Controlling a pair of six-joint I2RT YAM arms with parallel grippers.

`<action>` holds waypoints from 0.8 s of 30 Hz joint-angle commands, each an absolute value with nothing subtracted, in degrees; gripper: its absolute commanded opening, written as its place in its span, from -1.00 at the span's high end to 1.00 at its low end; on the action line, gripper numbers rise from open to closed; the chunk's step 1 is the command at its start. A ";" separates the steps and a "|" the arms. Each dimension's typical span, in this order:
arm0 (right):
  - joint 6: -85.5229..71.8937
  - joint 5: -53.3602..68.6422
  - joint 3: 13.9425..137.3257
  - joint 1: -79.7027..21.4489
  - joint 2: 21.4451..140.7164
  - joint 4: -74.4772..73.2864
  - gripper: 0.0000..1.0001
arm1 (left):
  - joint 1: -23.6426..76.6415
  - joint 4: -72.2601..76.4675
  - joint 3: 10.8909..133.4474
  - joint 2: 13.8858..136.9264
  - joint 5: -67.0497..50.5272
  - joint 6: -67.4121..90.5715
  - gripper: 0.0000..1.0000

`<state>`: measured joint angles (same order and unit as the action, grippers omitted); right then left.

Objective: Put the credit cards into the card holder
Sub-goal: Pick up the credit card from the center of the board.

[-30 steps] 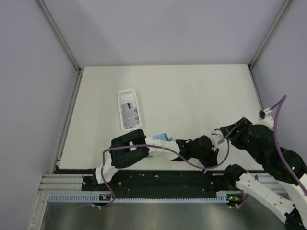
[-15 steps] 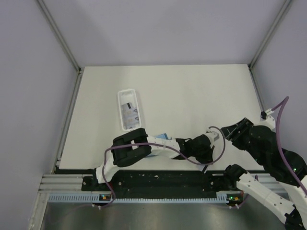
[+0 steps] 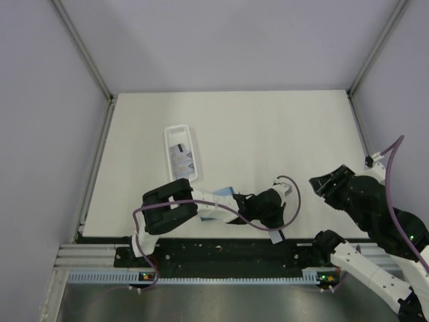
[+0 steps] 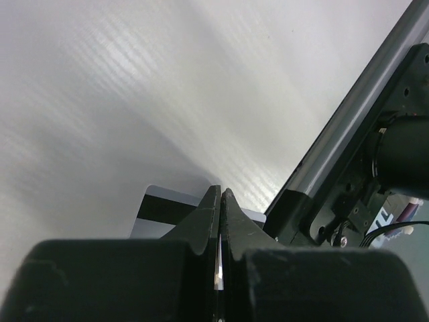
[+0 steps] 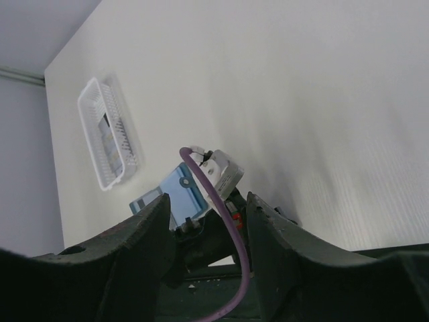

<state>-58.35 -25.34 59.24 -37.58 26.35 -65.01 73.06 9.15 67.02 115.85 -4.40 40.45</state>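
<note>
A pale credit card [image 4: 164, 204] with a dark stripe lies flat on the table beside the near rail, just under the tips of my left gripper [image 4: 221, 191]. That gripper is shut, jaws pressed together. Whether the tips touch the card I cannot tell. The teal card holder [image 3: 228, 191] lies open behind the left arm, its light blue inside [image 5: 177, 191] showing in the right wrist view. More credit cards [image 3: 181, 155] sit in the white tray. My right gripper [image 3: 322, 182] [image 5: 204, 201] hangs open and empty to the right of the left wrist.
The long white tray [image 3: 181, 153] [image 5: 107, 141] stands at the middle left of the table. A metal rail [image 4: 348, 114] runs along the near edge, with the right arm's base behind it. A purple cable [image 5: 224, 221] loops off the left wrist. Grey walls enclose the table.
The left arm has drawn its wrist leftward along the near edge, away from the right gripper. Its jaws have closed fully. The right arm has barely moved.
</note>
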 commanded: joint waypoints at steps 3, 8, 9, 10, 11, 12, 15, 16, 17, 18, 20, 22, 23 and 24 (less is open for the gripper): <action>-58.71 -26.63 58.36 -37.00 26.37 -64.78 0.00 | 72.86 4.48 61.70 112.77 -0.53 38.93 1.00; -58.18 -26.46 57.83 -37.09 26.98 -64.25 0.00 | 72.86 2.55 61.35 111.45 2.28 38.94 1.00; -58.18 -26.46 57.83 -37.18 26.90 -64.16 0.00 | 72.77 2.55 61.43 111.18 2.46 38.59 1.00; -58.10 -26.54 57.66 -37.18 26.98 -64.25 0.00 | 72.77 2.29 61.44 110.92 2.63 38.41 1.00; -57.92 -26.54 57.57 -37.09 27.07 -64.16 0.00 | 72.77 1.85 61.70 110.74 2.98 38.41 1.00; -57.83 -26.54 57.31 -37.09 27.07 -64.16 0.00 | 72.77 1.41 61.87 110.74 3.16 38.32 1.00; -57.13 -26.19 56.34 -37.09 27.59 -64.25 0.00 | 72.60 1.06 61.26 109.78 3.43 38.14 1.00; -56.87 -25.67 55.82 -37.09 28.21 -64.16 -0.01 | 72.51 1.05 60.82 109.34 3.51 38.23 1.00; -56.60 -24.71 55.29 -37.09 29.34 -64.25 -0.01 | 72.34 1.05 60.30 108.73 3.78 38.06 1.00; -56.17 -23.65 54.76 -37.09 31.01 -64.16 -0.02 | 72.16 0.97 59.94 107.85 3.95 38.14 1.00; -54.50 -20.23 53.36 -37.09 34.87 -63.11 -0.03 | 71.63 0.88 58.80 105.22 4.65 38.23 1.00; -53.35 -16.72 51.86 -37.09 38.91 -61.88 -0.03 | 70.93 0.35 57.92 101.97 5.71 38.14 1.00; -53.00 -15.05 50.81 -37.09 40.59 -61.00 -0.03 | 70.49 0.26 57.75 100.30 6.23 37.97 1.00; -52.74 -13.72 49.23 -37.09 41.91 -60.13 -0.03 | 70.23 0.26 57.57 98.98 6.76 37.62 1.00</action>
<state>-55.57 -20.80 52.93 -37.52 36.23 -63.68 71.72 2.28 58.76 106.28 3.25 39.00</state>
